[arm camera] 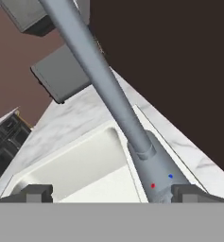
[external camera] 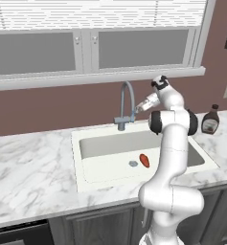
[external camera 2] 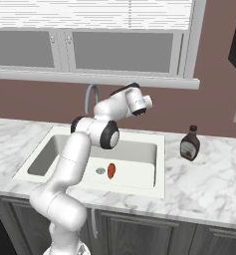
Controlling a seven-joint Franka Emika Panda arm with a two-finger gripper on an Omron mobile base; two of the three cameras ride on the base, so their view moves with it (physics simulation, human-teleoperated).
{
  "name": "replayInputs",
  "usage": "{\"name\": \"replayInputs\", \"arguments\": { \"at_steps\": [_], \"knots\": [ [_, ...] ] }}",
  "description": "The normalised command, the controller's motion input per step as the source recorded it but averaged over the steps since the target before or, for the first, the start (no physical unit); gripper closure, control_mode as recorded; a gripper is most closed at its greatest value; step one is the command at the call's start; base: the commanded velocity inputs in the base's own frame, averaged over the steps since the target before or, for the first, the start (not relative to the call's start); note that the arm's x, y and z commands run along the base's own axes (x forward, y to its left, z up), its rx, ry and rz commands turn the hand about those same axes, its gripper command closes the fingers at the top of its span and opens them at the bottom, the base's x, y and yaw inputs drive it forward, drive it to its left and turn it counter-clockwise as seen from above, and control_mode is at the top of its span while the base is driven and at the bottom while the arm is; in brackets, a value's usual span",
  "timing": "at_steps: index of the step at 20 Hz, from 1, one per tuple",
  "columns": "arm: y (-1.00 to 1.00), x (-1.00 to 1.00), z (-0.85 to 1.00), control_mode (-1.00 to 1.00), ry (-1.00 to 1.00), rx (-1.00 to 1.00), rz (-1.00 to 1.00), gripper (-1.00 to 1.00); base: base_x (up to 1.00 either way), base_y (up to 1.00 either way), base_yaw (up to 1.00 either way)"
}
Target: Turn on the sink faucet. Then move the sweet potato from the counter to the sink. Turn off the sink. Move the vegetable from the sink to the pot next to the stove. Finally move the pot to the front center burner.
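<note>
We are holding our wide-open, empty hand [arm camera: 111, 193] astride the rigid, slick grey metal gooseneck faucet [arm camera: 101, 85]; its small side lever is likely moving lightly under a push.

Faucet [external camera 2: 91, 97] in right base view: arm covers most of it, just top of arch shows; lever and base hidden. In hand view, spout runs off top edge, base cut by bottom band. Left base view: hand hides spout tip; arm [external camera: 172, 143] covers part of sink [external camera: 86, 143] right side. Fingertips [arm camera: 38, 193] barely show at bottom of hand view. Bottle [external camera: 210, 119] label too small to read. Drain [external camera: 133, 163] detail too small.
</note>
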Motion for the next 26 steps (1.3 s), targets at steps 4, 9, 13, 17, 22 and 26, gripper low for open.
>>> {"name": "replayInputs", "arguments": {
  "at_steps": [4,9,13,17,22,26],
  "knots": [
    [0.62,-0.25,0.0,-1.0,-0.01,0.0,0.0,-1.0,0.0,0.0,0.0],
    [0.6,-0.17,0.0,-1.0,0.0,0.0,0.0,-1.0,0.0,0.0,0.0],
    [0.2,-0.16,0.01,-1.0,0.0,0.0,0.0,-1.0,0.0,0.0,0.0],
    [-0.02,-0.32,0.05,-1.0,0.0,0.02,-0.02,-1.0,0.0,0.0,0.0],
    [-0.1,-0.35,0.08,-1.0,0.0,0.01,-0.02,-1.0,0.0,0.0,0.0],
    [-0.17,-0.38,0.07,-1.0,0.01,0.0,-0.05,-1.0,0.0,0.0,0.0]
  ]
}}
